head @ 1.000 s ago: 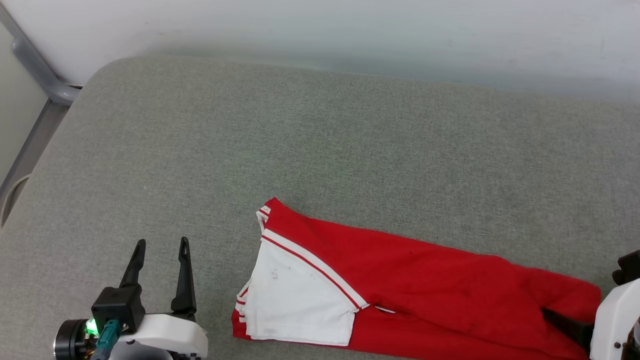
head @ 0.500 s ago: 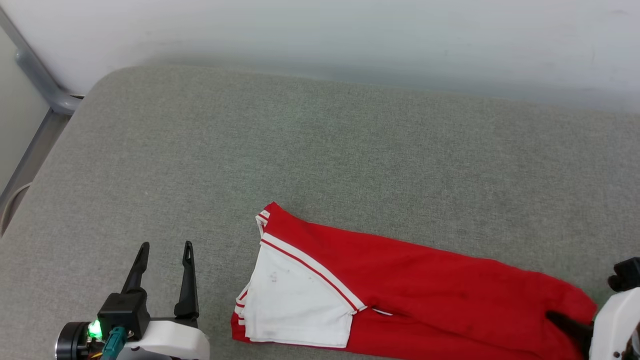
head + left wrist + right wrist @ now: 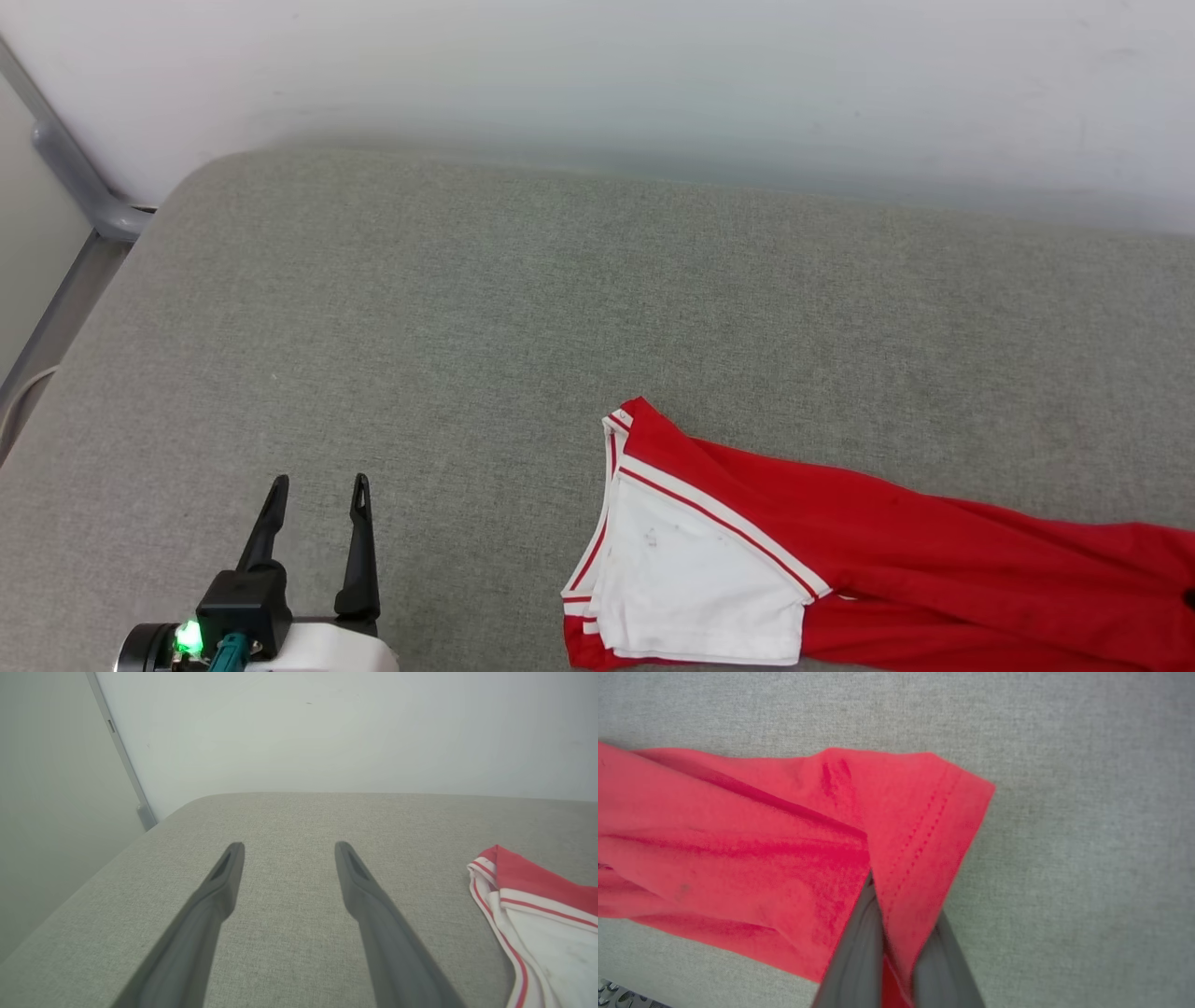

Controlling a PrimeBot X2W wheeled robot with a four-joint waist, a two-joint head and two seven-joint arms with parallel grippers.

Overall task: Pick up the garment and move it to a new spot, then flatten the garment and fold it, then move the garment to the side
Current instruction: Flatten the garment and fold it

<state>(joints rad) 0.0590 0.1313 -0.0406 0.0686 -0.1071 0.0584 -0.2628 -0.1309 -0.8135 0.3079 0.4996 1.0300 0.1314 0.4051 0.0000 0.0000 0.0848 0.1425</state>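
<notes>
Grey woven fabric covers the bench (image 3: 467,327), and at 7 o'clock of the head view the left gripper (image 3: 319,483) hangs spread and empty above it. The garment (image 3: 887,569), red with a white sleeve uppermost, lies from 6 toward 4 o'clock, further right than a second ago. The right gripper (image 3: 901,933) has pressed together on its red hem, so a sideways drag looks under way.
</notes>
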